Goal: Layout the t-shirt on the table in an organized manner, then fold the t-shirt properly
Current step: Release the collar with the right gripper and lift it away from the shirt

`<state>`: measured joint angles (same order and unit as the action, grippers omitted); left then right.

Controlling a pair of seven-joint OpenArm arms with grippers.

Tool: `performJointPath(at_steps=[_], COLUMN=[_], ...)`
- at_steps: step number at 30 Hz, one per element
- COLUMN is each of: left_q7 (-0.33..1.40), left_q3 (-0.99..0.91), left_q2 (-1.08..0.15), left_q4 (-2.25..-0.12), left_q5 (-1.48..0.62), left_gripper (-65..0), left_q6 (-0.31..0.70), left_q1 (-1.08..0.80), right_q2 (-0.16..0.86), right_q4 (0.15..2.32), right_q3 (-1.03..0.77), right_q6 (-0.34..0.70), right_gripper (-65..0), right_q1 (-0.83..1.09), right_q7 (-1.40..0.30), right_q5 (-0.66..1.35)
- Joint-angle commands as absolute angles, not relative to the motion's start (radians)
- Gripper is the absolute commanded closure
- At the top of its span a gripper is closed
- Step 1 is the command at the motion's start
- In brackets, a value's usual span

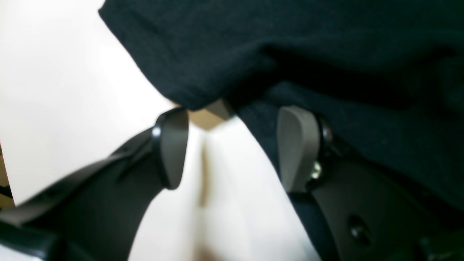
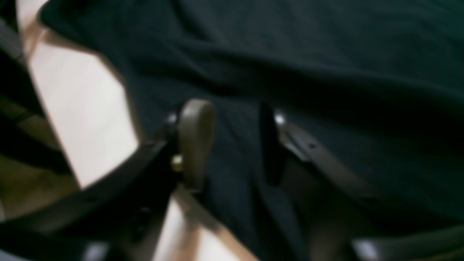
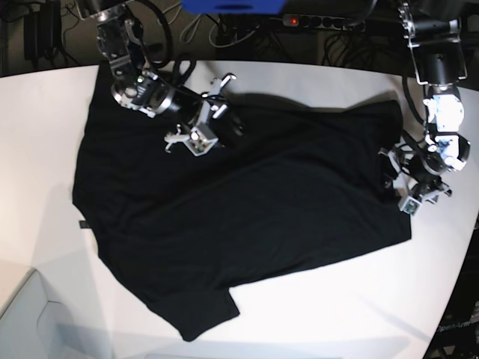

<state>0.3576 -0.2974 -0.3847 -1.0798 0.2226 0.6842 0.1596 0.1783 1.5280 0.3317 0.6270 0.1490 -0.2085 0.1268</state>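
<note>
The black t-shirt (image 3: pixel 247 202) lies spread and wrinkled on the white table (image 3: pixel 337 299), with its small hem tag (image 3: pixel 82 224) at the left edge. No print or collar label shows. My left gripper (image 3: pixel 393 176) is at the shirt's right edge. In the left wrist view it (image 1: pixel 235 145) is open, the right finger (image 1: pixel 297 148) over the cloth (image 1: pixel 290 43) and the left finger (image 1: pixel 174 148) over bare table (image 1: pixel 65 90). My right gripper (image 3: pixel 224 123) is well above the shirt's upper middle part. In the blurred right wrist view it (image 2: pixel 232 143) is open with cloth (image 2: pixel 290 54) below its fingers.
Cables and a power strip (image 3: pixel 322 22) lie behind the table's far edge, beside a blue object (image 3: pixel 232 6). A pale grey box (image 3: pixel 30 321) sits at the bottom left corner. The table's curved edge runs down the right side (image 3: pixel 468 247).
</note>
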Motion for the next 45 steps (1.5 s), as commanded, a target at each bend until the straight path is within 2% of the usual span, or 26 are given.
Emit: performJointPath(at_steps=[1, 9, 16, 21, 23, 24, 28, 35, 40, 45], left_q7=[0.394, 0.395, 0.395, 0.395, 0.395, 0.395, 0.395, 0.395, 0.397, 0.397], left_q3=[-0.295, -0.297, -0.297, -0.297, -0.297, -0.297, -0.297, -0.297, -0.297, -0.298], left_q2=[-0.392, -0.392, -0.392, -0.392, -0.392, -0.392, -0.392, -0.392, -0.392, -0.389], left_q4=[-1.081, -1.081, -1.081, -1.081, -1.081, -1.081, -1.079, -1.076, -1.072, -1.070], left_q5=[0.246, 0.246, 0.246, 0.246, 0.246, 0.246, 0.246, 0.246, 0.248, 0.318], left_gripper=[-38.5, -38.5, -38.5, -38.5, -38.5, -38.5, -38.5, -38.6, -38.8, -38.9], left_q6=[0.698, 0.698, 0.698, 0.698, 0.698, 0.698, 0.698, 0.698, 0.698, 0.698], left_q1=[0.154, 0.151, 0.139, 0.139, 0.139, 0.139, 0.140, 0.148, 0.174, 0.182], right_q2=[0.191, 0.231, 0.134, 0.101, 0.102, 0.102, 0.101, 0.122, 0.173, 0.243], right_q4=[1.549, 1.544, 1.478, 1.437, 1.434, 1.434, 1.442, 1.452, 1.504, 1.550], right_q3=[0.357, 0.562, 0.575, 0.559, 0.561, 0.562, 0.562, 0.564, 0.564, 0.564], right_q6=[0.627, 0.624, 0.622, 0.622, 0.627, 0.627, 0.627, 0.628, 0.628, 0.628], right_gripper=[-30.0, -32.0, -31.7, -31.1, -27.1, -23.1, 0.0, 0.0, 0.0, 0.0], right_q1=[0.140, 0.058, 0.045, 0.030, 0.018, 0.018, 0.018, 0.059, 0.134, 0.213], right_q7=[-0.183, -0.183, -0.183, -0.183, -0.183, -0.183, -0.183, -0.173, -0.024, 0.051], right_q5=[0.140, 0.094, -0.150, -0.160, -0.160, -0.160, -0.160, -0.160, -0.162, -0.162])
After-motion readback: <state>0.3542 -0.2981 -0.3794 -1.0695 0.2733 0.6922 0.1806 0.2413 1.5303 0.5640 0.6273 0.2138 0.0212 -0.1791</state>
